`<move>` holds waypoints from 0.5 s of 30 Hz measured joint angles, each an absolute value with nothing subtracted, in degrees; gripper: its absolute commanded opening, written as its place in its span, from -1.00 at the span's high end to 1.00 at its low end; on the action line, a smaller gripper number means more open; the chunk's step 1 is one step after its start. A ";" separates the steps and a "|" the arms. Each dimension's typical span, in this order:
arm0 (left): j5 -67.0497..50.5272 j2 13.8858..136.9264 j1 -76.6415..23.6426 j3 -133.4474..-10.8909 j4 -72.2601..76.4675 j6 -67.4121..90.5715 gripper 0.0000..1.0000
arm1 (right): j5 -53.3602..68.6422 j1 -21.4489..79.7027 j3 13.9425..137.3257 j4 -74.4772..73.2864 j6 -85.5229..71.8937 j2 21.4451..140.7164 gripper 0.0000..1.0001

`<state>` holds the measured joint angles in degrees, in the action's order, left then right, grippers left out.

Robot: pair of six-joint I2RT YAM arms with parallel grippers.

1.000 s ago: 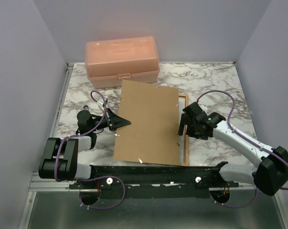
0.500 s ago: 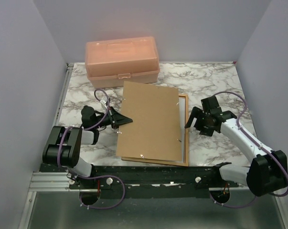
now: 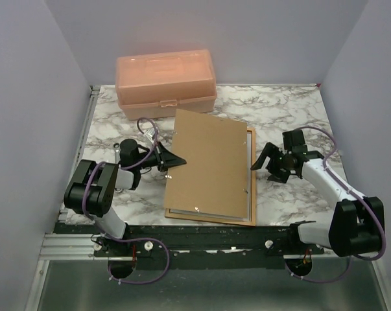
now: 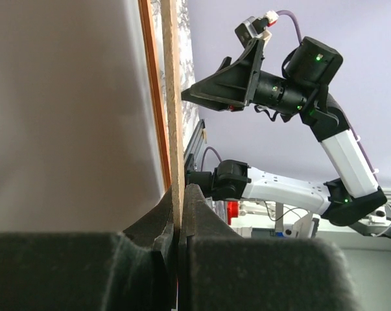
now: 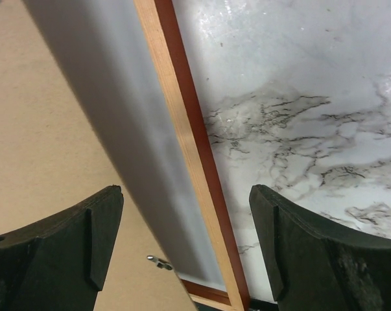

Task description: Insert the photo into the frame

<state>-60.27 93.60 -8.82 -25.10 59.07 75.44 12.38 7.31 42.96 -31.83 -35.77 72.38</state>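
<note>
- Nearest the arm bases, the frame (image 3: 252, 178) lay flat on the marble table (image 3: 292, 110). The brown backing board (image 3: 211, 162) covered most of it.
- A pale grey band (image 5: 150, 168) showed between the board and the frame's right rail. It was judged to be the white back of the photo, lying print-down inside the frame.
- The left gripper (image 4: 181, 194) was pressed together on the board's left edge. The board appeared raised off the frame, as it threw a shadow beneath.
- The right gripper (image 5: 185, 194) hung over the frame's right rail with jaws spread and nothing between them.
- Step in hand, as judged: closing up by lowering the backing board over the photo.
- The board sat slightly skewed, so the next move called for squaring it within the rails. The free gripper was placed to steady the right edge.
- Not determined: the printed face was hidden, and whether the photo sat fully in the recess could not be told. The small metal tabs on the board were too small to assess.
- Farthest back, a peach box (image 3: 166, 78) stood shut.
</note>
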 measured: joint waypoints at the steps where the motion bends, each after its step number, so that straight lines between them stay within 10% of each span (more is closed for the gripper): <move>1: -60.18 94.17 -9.17 -25.78 58.41 74.78 1.00 | 13.02 7.03 42.96 -31.42 -35.70 72.69 -0.73; 15: -57.89 100.42 -11.31 -29.06 53.84 70.11 1.00 | 16.91 6.04 41.71 -28.23 -35.05 75.02 -0.72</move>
<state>-57.89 100.42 -11.31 -29.06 53.84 70.11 16.91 6.04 41.71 -28.23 -35.05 75.02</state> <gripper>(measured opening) 0.022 0.865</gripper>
